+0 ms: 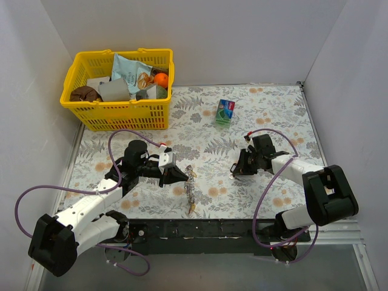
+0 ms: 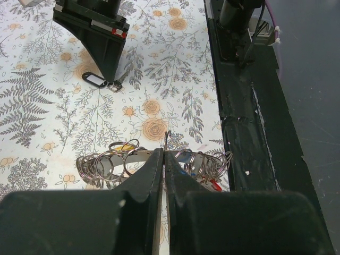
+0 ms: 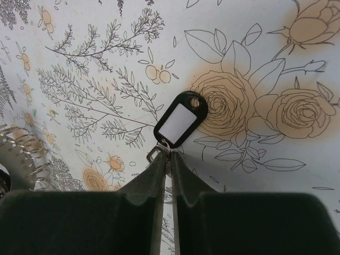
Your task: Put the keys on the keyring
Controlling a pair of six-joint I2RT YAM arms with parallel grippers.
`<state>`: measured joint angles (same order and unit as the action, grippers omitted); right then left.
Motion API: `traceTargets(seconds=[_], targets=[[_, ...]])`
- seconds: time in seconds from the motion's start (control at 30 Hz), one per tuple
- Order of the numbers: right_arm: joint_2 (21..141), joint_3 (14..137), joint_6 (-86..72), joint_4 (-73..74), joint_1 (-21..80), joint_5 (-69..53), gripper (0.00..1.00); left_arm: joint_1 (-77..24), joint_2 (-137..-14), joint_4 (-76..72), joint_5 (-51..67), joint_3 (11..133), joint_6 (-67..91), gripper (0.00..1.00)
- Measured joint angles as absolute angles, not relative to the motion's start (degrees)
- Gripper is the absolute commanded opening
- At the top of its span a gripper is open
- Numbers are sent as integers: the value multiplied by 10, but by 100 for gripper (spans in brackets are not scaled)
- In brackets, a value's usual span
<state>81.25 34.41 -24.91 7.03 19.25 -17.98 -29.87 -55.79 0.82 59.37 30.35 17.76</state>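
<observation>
My left gripper [image 1: 176, 175] [image 2: 164, 154] is shut on the rim of the keyring [image 1: 190, 188] [image 2: 133, 154], a silvery flat ring hung with several small split rings. It holds the ring edge-up just above the floral cloth. Yellow [image 2: 125, 145], blue [image 2: 184, 170] and red [image 2: 215, 185] tags hang from it. My right gripper [image 1: 236, 171] [image 3: 166, 157] is shut on the small metal loop of a black-framed whitish tag [image 3: 180, 118] [image 2: 95, 79], which lies on the cloth. The keyring's rim shows at the left edge of the right wrist view [image 3: 21, 154].
A yellow basket [image 1: 118, 112] full of items stands at the back left. A small green box [image 1: 225, 111] stands at the back centre. White walls close in the table on three sides. The black base rail [image 2: 249, 138] runs along the near edge.
</observation>
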Motion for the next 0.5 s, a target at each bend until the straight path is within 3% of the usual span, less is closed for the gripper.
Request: traceTargets(seconds=[0.13,0.5], targets=[[816,344,-252,70,192,-180,1,-299,-558,8,594,303,177,0],[816,344,-246,60,192,-181,1,-299,-559,8,594,303,177,0]])
